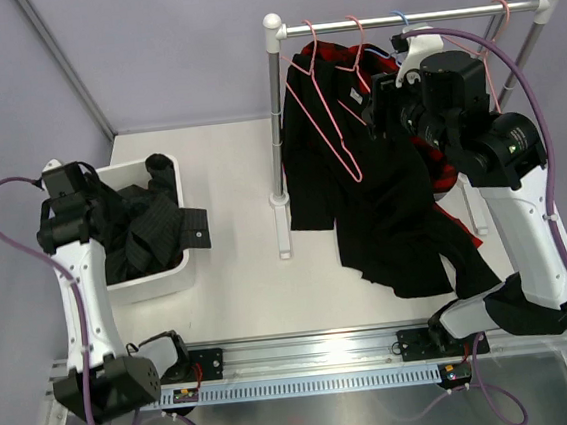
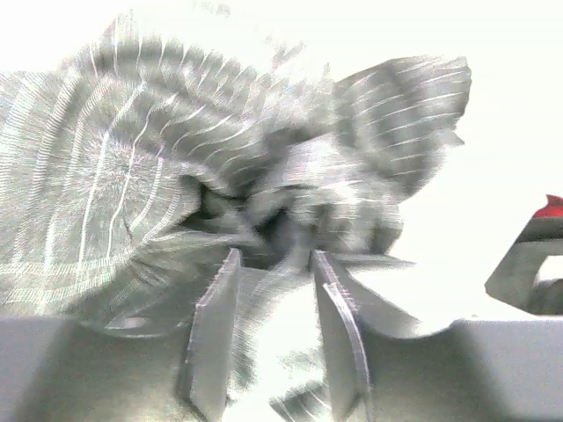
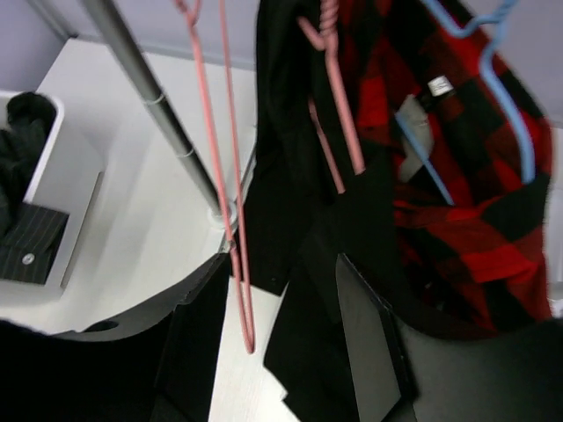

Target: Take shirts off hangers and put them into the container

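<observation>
Our left gripper, blurred, seems spread; the right gripper, jaws apart lower centre, may pinch the pink hanger with the black shirt.

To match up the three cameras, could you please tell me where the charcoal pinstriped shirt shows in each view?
Top external: the charcoal pinstriped shirt lies heaped in the white container at left.
Left wrist: it fills most of the frame, close and blurred.
Right wrist: a buttoned cuff shows at the left edge, over the container's side, with more dark cloth heaped inside.
Shared landmark: the container, seen in the top and right wrist views only.
</observation>
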You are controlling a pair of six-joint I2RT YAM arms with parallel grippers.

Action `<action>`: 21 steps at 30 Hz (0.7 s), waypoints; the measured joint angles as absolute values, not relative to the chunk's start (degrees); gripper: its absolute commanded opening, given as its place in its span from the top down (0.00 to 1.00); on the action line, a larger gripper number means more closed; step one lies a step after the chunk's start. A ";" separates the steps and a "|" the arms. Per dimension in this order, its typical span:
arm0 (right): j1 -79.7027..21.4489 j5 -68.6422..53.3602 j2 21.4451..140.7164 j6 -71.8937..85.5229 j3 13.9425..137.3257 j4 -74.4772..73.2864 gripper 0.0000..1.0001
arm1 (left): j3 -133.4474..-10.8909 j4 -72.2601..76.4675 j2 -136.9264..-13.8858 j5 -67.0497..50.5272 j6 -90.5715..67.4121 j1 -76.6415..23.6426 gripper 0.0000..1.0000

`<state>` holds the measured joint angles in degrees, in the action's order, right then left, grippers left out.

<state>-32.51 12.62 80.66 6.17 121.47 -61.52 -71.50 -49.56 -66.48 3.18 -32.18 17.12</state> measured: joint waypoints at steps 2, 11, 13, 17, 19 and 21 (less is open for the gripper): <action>-30.09 12.88 80.71 5.21 121.75 -60.95 0.42 | -73.67 -49.41 -61.87 3.09 -31.48 16.75 0.44; -25.36 12.99 82.19 2.90 116.18 -57.69 0.44 | -77.73 -48.66 -52.21 -0.60 -30.89 14.90 0.36; -24.73 12.91 82.56 2.76 113.99 -57.43 0.46 | -77.73 -48.31 -52.23 -3.46 -30.85 14.61 0.32; -23.81 12.86 82.98 2.50 110.37 -55.59 0.80 | -77.62 -45.47 -52.88 -12.99 -30.30 13.63 0.34; -23.59 12.60 83.24 1.32 109.03 -54.46 1.00 | -77.49 -42.57 -52.99 -18.59 -29.85 11.86 0.39; -23.64 12.25 83.59 1.32 108.62 -53.56 1.00 | -77.47 -39.77 -53.10 -22.87 -28.82 8.56 0.40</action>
